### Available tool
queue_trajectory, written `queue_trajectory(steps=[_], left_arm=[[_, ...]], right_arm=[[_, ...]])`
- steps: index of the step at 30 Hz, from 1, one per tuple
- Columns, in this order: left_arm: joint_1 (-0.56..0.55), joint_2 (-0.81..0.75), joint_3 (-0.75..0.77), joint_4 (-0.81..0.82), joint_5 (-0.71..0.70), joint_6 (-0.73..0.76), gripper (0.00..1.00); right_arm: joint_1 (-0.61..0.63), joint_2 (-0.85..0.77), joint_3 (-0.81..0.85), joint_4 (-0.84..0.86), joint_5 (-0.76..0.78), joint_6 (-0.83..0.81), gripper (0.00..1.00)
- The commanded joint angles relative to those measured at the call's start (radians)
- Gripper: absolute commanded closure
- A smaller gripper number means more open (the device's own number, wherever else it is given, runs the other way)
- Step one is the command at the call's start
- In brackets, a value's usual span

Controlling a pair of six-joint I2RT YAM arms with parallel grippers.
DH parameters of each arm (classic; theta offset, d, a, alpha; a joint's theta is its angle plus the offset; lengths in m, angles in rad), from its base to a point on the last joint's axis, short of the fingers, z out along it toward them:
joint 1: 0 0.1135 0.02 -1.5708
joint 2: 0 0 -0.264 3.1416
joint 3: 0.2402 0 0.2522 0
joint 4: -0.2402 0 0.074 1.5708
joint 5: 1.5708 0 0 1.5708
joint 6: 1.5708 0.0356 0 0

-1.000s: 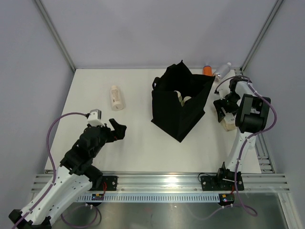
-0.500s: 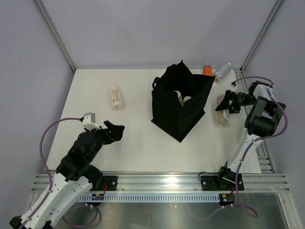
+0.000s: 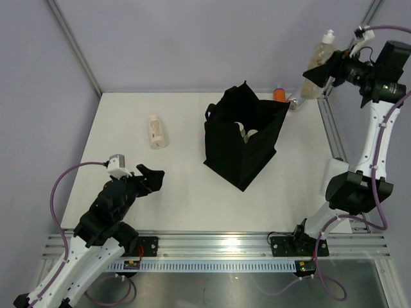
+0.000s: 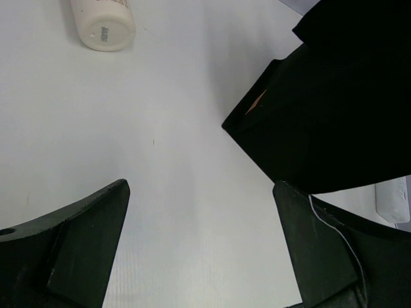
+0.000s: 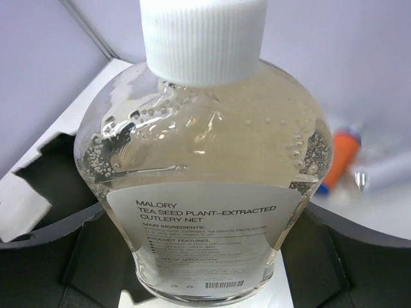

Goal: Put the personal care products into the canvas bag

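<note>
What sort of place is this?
Probably a lab robot cell: a white table boxed in by plain grey walls, with the left arm and right arm bolted to an aluminium rail.

Right wrist view: the clear amber plastic bottle (image 5: 202, 147) carries a white label (image 5: 204, 237) reading "MALORY", "TEA SEED PLANT-EXTRACTED", a line ending "NET", then "MAIN INGREDIENTS:" and "PRODUCT FEATURES:". The finer print and the barcode (image 5: 225, 283) digits are illegible. Left wrist view: the grey marking on the base of the cream-white cylindrical bottle (image 4: 103, 22) is unreadable.
</note>
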Motion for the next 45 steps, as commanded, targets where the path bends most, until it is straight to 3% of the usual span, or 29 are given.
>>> queue_trajectory(steps=[1,7,10,16,19,23,24,26,27,29,33,37,41,45], left_arm=[[0.003,-0.009,0.023,0.018,-0.055,-0.005,0.01],[0.001,-0.003,0.032,-0.001,-0.044,-0.020,0.01],[0.003,-0.017,0.023,-0.019,-0.044,-0.042,0.01],[0.003,-0.051,0.014,-0.050,-0.048,-0.071,0.01],[0.003,-0.066,0.006,-0.057,-0.053,-0.079,0.01],[0.003,-0.069,-0.004,-0.054,-0.053,-0.088,0.01],[0.003,-0.069,-0.004,-0.054,-0.053,-0.089,0.01],[0.003,-0.060,-0.004,-0.053,-0.059,-0.092,0.01],[0.003,-0.052,-0.004,-0.051,-0.065,-0.096,0.01],[0.003,-0.034,0.002,-0.045,-0.094,-0.106,0.01],[0.003,0.132,0.031,0.004,-0.134,-0.085,0.01],[0.044,0.378,0.129,0.038,-0.127,-0.037,0.01],[0.246,0.582,0.248,0.076,0.022,0.006,0.01],[0.357,0.746,0.319,0.163,0.106,0.067,0.01]], right_arm=[[0.184,-0.048,0.212,-0.003,-0.075,0.011,1.00],[0.497,-0.068,0.137,-0.025,0.137,-0.175,1.00],[0.584,-0.075,0.056,0.001,0.204,-0.256,1.00],[0.620,-0.077,-0.060,0.027,0.231,-0.333,1.00],[0.628,-0.087,-0.113,0.009,0.241,-0.388,0.95],[0.637,-0.094,-0.178,-0.023,0.260,-0.439,0.73],[0.642,-0.095,-0.208,-0.037,0.267,-0.450,0.61],[0.642,-0.112,-0.245,-0.034,0.281,-0.459,0.50],[0.643,-0.117,-0.276,-0.031,0.298,-0.460,0.37],[0.642,-0.129,-0.296,-0.032,0.318,-0.457,0.29],[0.642,-0.132,-0.288,-0.066,0.353,-0.456,0.03],[0.642,-0.118,-0.213,-0.134,0.376,-0.459,0.01],[0.642,-0.108,-0.127,-0.202,0.379,-0.463,0.01],[0.631,-0.098,-0.006,-0.296,0.357,-0.465,0.01]])
